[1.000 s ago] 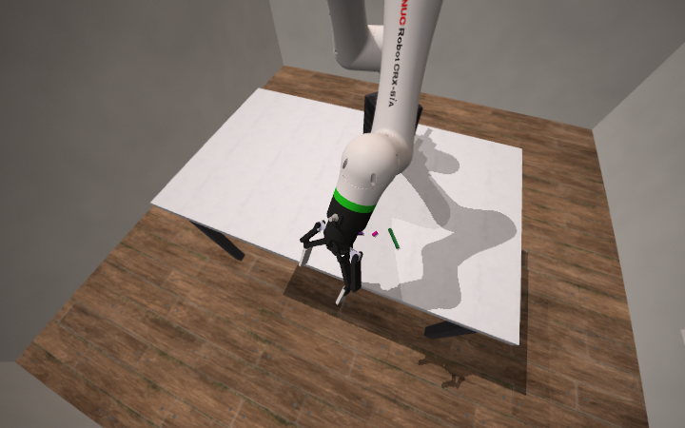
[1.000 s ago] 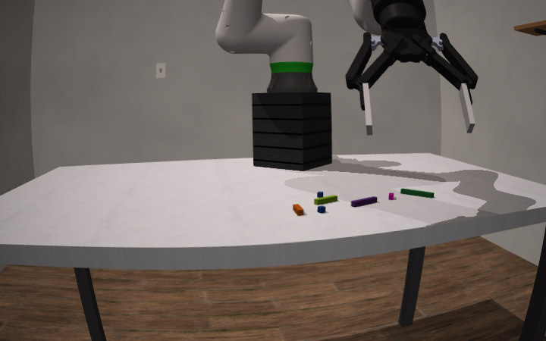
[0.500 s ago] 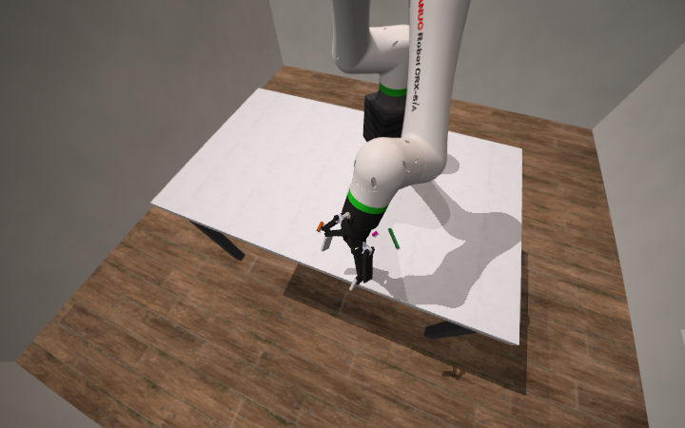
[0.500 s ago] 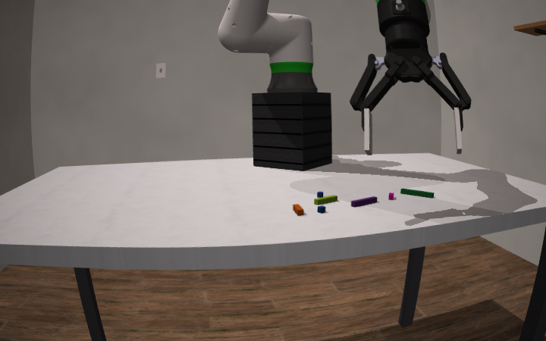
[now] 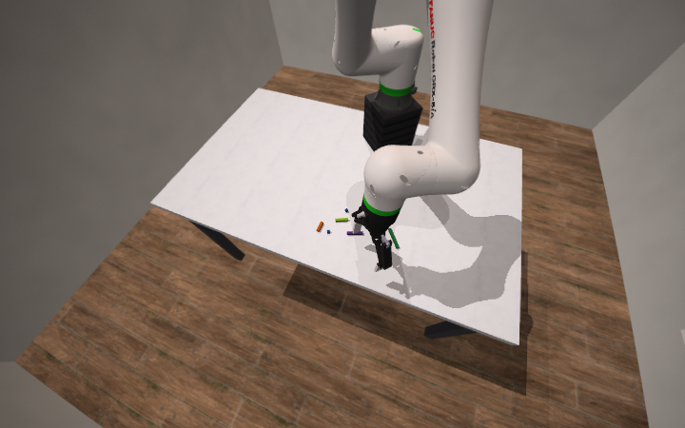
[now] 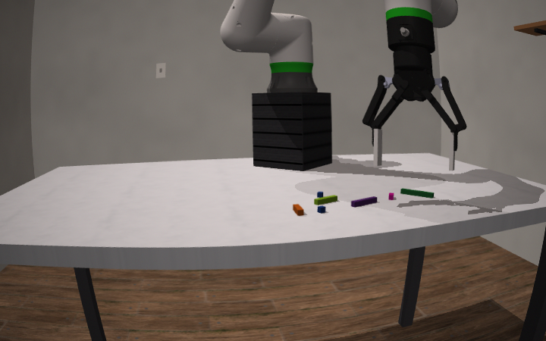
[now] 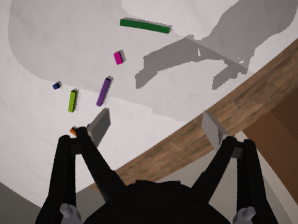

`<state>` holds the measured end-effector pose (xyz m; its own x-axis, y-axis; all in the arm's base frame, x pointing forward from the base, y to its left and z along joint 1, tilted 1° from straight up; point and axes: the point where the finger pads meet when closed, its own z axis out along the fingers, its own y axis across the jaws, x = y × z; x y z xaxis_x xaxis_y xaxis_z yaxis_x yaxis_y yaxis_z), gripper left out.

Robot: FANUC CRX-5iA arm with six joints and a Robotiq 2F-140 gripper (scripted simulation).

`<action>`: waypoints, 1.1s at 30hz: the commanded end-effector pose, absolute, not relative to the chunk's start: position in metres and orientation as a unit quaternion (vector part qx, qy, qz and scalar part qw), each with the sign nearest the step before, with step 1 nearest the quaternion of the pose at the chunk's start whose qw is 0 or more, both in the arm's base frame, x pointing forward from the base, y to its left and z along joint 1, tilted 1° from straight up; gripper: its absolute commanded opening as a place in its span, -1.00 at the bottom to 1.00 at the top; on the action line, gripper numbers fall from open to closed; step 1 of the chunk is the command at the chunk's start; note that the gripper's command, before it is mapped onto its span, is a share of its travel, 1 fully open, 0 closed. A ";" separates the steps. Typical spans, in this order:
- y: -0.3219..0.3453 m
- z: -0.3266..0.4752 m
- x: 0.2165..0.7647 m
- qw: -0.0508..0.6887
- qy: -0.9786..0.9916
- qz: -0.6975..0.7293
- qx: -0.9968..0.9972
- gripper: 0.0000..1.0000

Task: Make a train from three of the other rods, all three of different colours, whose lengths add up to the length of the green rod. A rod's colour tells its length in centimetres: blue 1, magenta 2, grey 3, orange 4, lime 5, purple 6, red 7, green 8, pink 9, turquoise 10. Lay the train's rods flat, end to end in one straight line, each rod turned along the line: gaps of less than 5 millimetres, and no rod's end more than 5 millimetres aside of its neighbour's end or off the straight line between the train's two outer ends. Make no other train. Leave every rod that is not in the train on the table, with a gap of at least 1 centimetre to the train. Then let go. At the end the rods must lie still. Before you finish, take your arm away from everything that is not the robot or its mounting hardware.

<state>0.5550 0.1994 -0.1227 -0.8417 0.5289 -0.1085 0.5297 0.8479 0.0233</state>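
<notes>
Several rods lie apart on the white table. The green rod (image 6: 417,193) lies at the right, also in the top view, but at the top in the wrist view (image 7: 145,26). Left of it lie the small magenta rod (image 6: 390,195) (image 7: 119,58), the purple rod (image 6: 364,201) (image 7: 104,91) (image 5: 350,233), the lime rod (image 6: 325,199) (image 7: 72,100) (image 5: 342,220), two blue cubes (image 6: 320,194) (image 6: 321,208) and the orange rod (image 6: 298,209) (image 5: 320,226). My gripper (image 6: 414,146) is wide open and empty, hanging above the table over the magenta and green rods.
The robot's black base block (image 6: 291,130) stands on the table behind the rods. The table's front edge (image 7: 180,139) runs close to the rods, with wooden floor below.
</notes>
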 end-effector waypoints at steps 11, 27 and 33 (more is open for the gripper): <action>0.208 -0.130 0.528 0.007 0.956 -0.002 0.294 1.00; 0.208 -0.130 0.528 0.007 0.956 -0.002 0.294 1.00; 0.208 -0.130 0.528 0.007 0.956 -0.002 0.294 1.00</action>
<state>0.5274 0.2080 -0.1306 -0.8268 0.5623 -0.0147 0.5623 0.8269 -0.0007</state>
